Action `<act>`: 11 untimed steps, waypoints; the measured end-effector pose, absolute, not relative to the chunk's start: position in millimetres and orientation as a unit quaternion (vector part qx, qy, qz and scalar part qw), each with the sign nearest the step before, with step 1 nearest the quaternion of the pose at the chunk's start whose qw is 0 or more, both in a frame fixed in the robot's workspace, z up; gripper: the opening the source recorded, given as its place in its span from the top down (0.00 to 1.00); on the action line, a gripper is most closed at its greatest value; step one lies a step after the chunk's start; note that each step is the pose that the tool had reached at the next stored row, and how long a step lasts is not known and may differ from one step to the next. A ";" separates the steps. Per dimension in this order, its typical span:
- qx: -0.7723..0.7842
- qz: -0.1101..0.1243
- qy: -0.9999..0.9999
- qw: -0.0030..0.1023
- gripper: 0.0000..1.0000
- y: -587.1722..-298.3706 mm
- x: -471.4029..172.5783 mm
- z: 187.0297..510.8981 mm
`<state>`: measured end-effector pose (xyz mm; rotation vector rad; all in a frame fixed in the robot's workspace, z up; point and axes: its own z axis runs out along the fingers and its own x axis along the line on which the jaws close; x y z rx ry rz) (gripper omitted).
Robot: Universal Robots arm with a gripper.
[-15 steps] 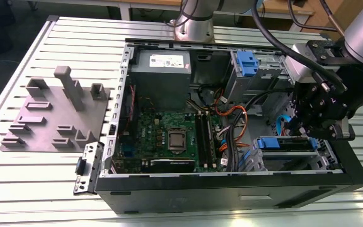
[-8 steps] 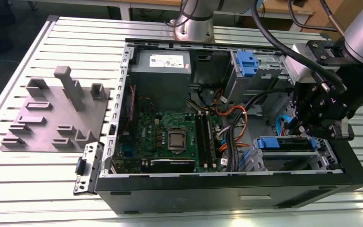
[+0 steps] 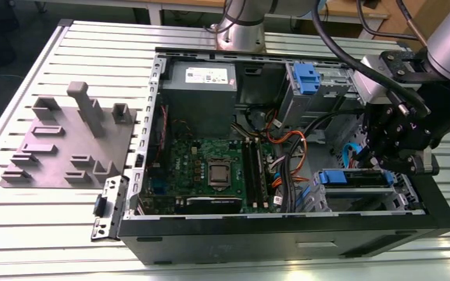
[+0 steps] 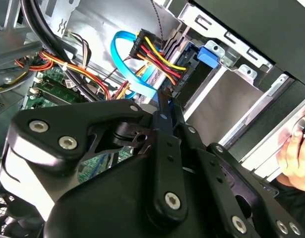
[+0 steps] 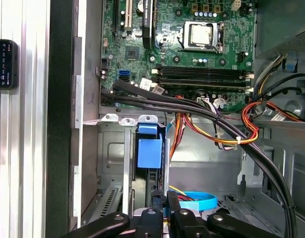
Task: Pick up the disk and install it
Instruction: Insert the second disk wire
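Slotted metal table (image 3: 45, 216) bears an open computer case (image 3: 287, 234); jaws pressed together near the disk (image 5: 149, 152) in its bay.

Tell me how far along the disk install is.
Done: the grey disk in its bright blue plastic carrier is off the grey fixture plate, in the black case's drive bay. In hand: the hand hangs close to it. Left: whether it is fully seated, I cannot tell.

A slotted aluminium table (image 3: 45, 228) stands on dark floor (image 3: 6, 76), with a wooden bench (image 3: 381, 26) behind.
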<state>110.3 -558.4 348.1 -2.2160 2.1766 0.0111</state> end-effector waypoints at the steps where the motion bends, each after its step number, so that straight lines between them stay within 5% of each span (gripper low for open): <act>1: -0.713 0.003 0.701 0.017 0.84 -558.5 110.1 348.0; 11: -0.714 -0.011 0.701 0.003 0.84 -558.6 109.2 344.5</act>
